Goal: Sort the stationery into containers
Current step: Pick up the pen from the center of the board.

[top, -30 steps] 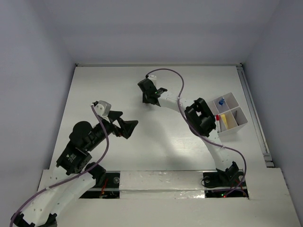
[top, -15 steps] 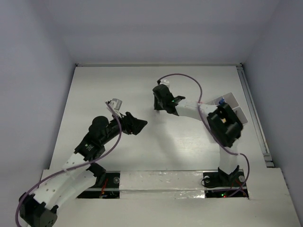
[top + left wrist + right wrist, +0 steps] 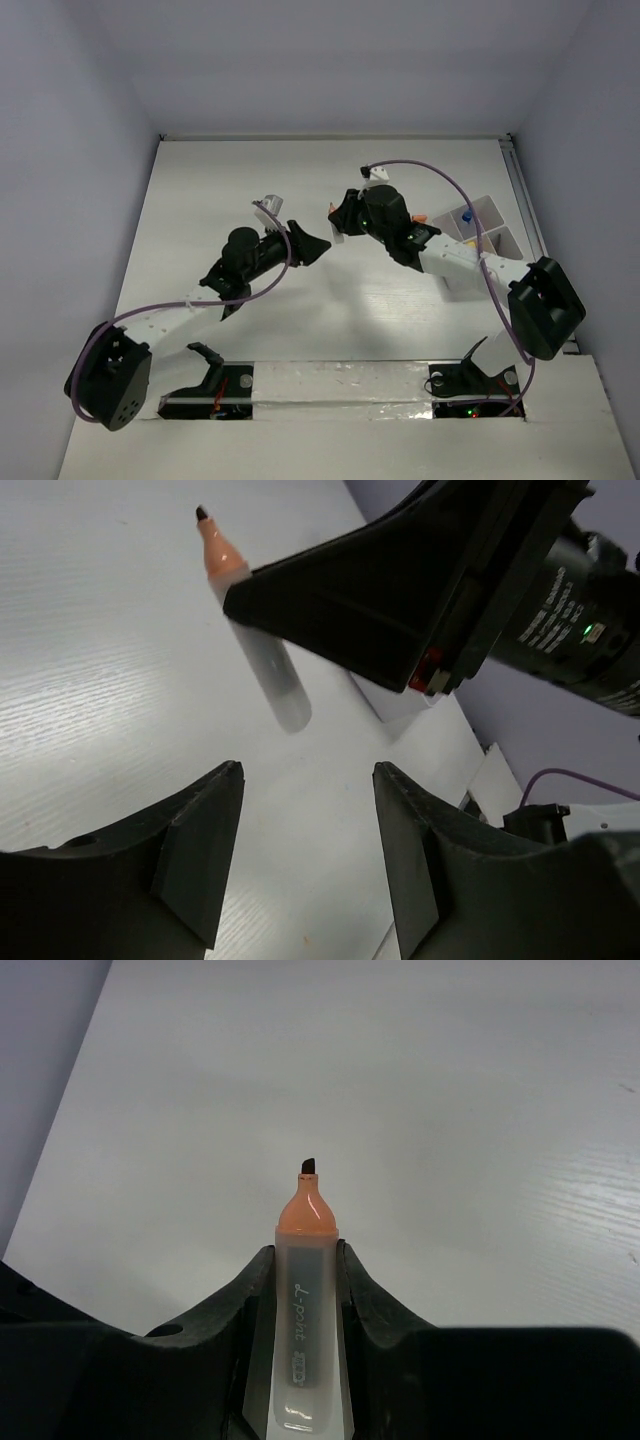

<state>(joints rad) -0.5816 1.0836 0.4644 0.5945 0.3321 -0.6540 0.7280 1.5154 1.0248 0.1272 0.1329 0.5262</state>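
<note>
Black wedge fingers of the left end effector (image 3: 310, 772) stand spread apart with nothing between them, tips aimed at the marker (image 3: 268, 675), which hangs just ahead of them and above the white worktop (image 3: 230, 180). Directly opposite, the right end effector (image 3: 338, 213) is clamped on this marker's translucent white barrel. In the right wrist view both fingers press its sides, and the orange neck and black chisel tip project forward of the fingertips, clear of the worktop. Beyond the right end effector's wrist, well apart from the marker and partly hidden by the right forearm, stand the containers (image 3: 497, 210). A small blue piece (image 3: 467, 215) lies in one rear compartment and a thin yellow piece (image 3: 481, 237) shows in a neighbouring one. Judged from this, the sort is partly done: at least two small items are binned, while the marker is lifted but not yet delivered and must travel back toward the compartments. The facing end effectors suggest a hand-over or a re-grip, though this is only an inference. Whether more stationery waits elsewhere cannot be told. Legible writing is scarce: the barrel carries slanted lettering that appears to read "d-point", with a smaller mark below it too fine to read. White print on the right arm's housing in the left wrist view is too blurred to make out.
</note>
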